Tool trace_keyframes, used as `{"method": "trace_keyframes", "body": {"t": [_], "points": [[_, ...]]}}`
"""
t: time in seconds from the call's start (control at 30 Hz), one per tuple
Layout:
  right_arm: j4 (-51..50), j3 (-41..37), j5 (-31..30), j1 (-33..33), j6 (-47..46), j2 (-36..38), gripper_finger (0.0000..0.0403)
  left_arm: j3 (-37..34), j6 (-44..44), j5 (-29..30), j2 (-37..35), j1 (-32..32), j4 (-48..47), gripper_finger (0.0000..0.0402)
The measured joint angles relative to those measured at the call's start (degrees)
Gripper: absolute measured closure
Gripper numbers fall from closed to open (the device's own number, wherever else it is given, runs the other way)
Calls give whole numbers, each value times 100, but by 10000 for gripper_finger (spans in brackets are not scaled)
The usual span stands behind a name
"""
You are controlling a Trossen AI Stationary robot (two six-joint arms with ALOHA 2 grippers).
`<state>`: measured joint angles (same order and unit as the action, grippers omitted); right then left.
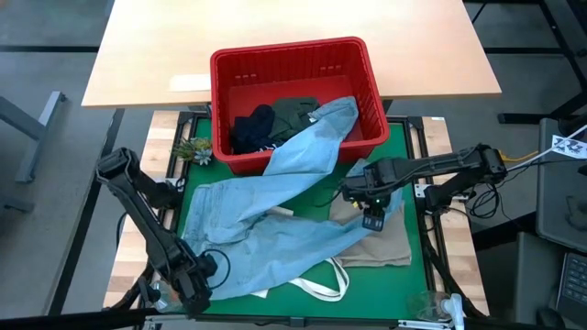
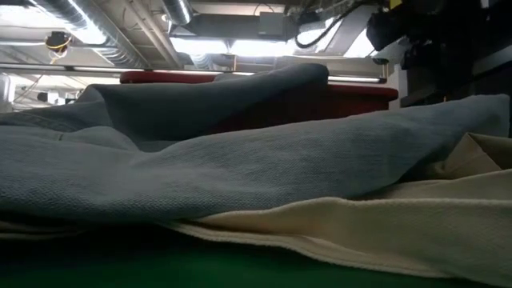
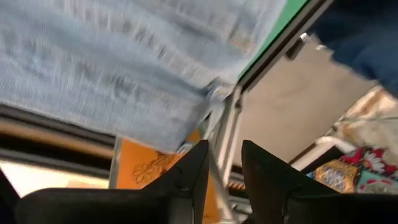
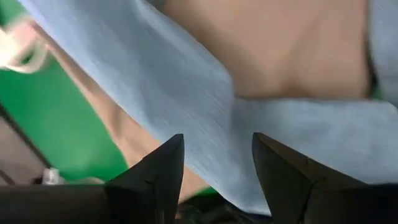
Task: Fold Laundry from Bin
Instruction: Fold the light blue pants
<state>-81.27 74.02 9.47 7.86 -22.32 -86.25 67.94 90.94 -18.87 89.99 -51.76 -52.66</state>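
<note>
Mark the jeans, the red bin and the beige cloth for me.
jeans [image 1: 275,229]: high view, middle of the leg spread on the mat.
red bin [image 1: 293,57]: high view, far rim.
beige cloth [image 1: 390,243]: high view, bare right part.

The light blue jeans [image 1: 275,215] sprawl across most of the green tabletop [image 1: 394,289], one leg climbing over the front wall of the red bin [image 1: 293,64] at the far edge. Beige cloth [image 1: 381,240] covers the right-hand middle, under the right gripper [image 1: 371,220], whose fingers stand apart. A white strap [image 1: 321,284] loops near the near edge. Bare green shows along the near-right corner and the right edge.
</note>
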Motion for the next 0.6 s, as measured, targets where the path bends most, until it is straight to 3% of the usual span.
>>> {"method": "trace_keyframes", "body": {"t": [0.27,0.6], "points": [[-902,2,-1222,0,34,391,212,284,-7,1187,-381,352,64,311],[-812,4,-1251,7,-244,1183,212,229,-323,3437,-377,1099,363,311]]}}
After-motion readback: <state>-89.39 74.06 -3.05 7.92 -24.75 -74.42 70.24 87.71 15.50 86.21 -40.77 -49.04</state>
